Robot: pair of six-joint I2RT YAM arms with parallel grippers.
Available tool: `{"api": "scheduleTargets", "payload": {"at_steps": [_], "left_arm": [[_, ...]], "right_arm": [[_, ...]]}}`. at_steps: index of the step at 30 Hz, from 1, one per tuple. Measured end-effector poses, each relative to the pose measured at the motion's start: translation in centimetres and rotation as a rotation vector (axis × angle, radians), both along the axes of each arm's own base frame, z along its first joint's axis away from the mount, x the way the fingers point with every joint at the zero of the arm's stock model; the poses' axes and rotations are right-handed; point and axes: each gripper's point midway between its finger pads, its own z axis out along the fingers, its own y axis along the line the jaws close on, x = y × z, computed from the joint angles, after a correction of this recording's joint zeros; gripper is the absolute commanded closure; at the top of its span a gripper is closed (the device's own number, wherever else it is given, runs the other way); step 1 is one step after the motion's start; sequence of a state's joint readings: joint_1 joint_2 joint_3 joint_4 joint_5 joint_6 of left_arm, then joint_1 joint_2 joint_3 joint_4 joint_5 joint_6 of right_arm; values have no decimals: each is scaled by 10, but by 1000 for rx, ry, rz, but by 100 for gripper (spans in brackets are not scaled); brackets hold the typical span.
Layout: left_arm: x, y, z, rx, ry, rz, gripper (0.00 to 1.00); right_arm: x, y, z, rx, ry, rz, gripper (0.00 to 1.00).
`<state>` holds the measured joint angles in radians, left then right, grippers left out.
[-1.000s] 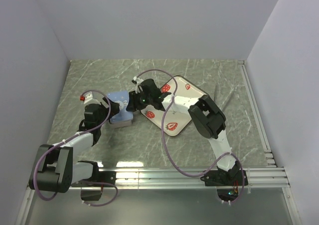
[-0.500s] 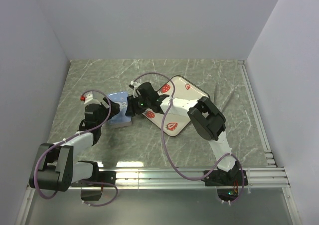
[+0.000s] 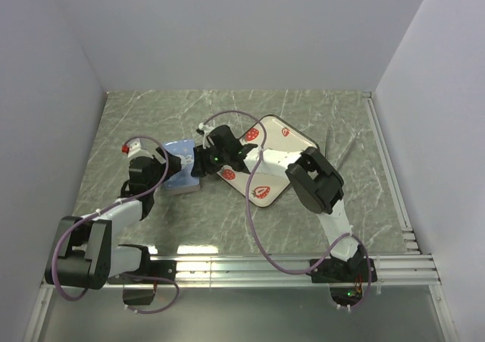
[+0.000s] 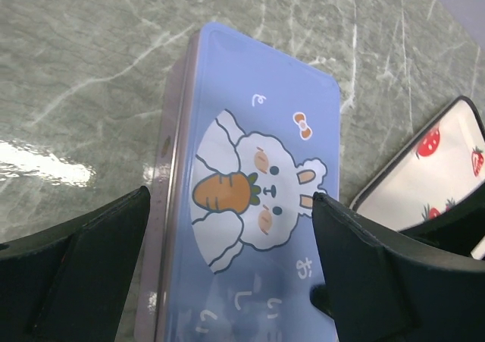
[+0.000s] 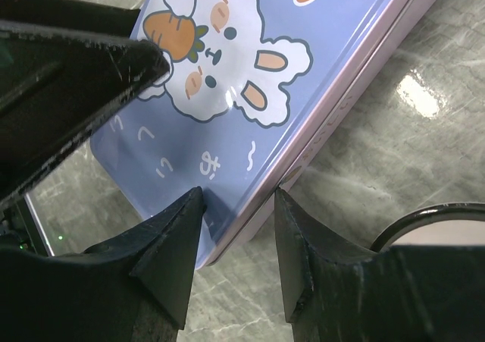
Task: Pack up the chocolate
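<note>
rabbit tin (image 4: 258,130): lidded, on desk (image 4: 76,69), left of frame centre
left fingers (image 4: 83,258): wide astride it; grip unclear
right fingers (image 5: 167,251): pinching its edge

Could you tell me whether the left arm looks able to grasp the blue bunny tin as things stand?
Probably yes: the left fingers stand open on either side of the tin, nothing between; the right fingers sit only at one edge of it.

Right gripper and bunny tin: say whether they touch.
Cannot tell. Right wrist view: the right gripper straddles the edge of the bunny tin, one fingertip over its top, one beside it; neither contact nor gap shows plainly.
</note>
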<state>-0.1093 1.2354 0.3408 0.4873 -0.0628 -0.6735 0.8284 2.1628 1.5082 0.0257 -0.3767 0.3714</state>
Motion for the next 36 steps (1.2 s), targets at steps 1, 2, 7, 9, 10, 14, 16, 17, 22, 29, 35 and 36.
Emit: {"api": "scheduleTargets", "payload": {"at_steps": [1,2,7,9,10,14,16,17,22,29,35,36], "left_arm": [[0,1,0,3,0,9,6],[0,3,0,5,1,16,6],[-1,10,-4,8,21,62,5],[-1,12,-7,10,35,76,5],[-1,13,-9,12,43,81,4],[2,15,-18,15,92,106,2],[4,16,-25,20,127,112,1],[5,16,-27,21,139,113,1],[14,15,-28,20,168,118,1],[19,15,-28,12,187,131,0],[17,17,-27,18,179,142,1],[14,19,-26,21,177,148,0]], "right_arm": [[-1,-1,0,-1,1,0,51],[-1,-1,0,-2,1,-1,51],[-2,-4,0,-11,-1,-6,51],[-2,-4,1,-14,-3,-9,51],[-2,-4,1,-16,-4,-11,51],[-2,-5,1,-23,-8,-15,51],[-2,-6,1,-27,-11,-18,51],[-3,-7,1,-29,-12,-19,51],[-8,-11,1,-37,-12,-17,51],[-14,-16,2,-44,-11,-11,51],[-20,-23,4,-52,-15,-7,51],[-21,-24,4,-57,-16,-9,51]]}}
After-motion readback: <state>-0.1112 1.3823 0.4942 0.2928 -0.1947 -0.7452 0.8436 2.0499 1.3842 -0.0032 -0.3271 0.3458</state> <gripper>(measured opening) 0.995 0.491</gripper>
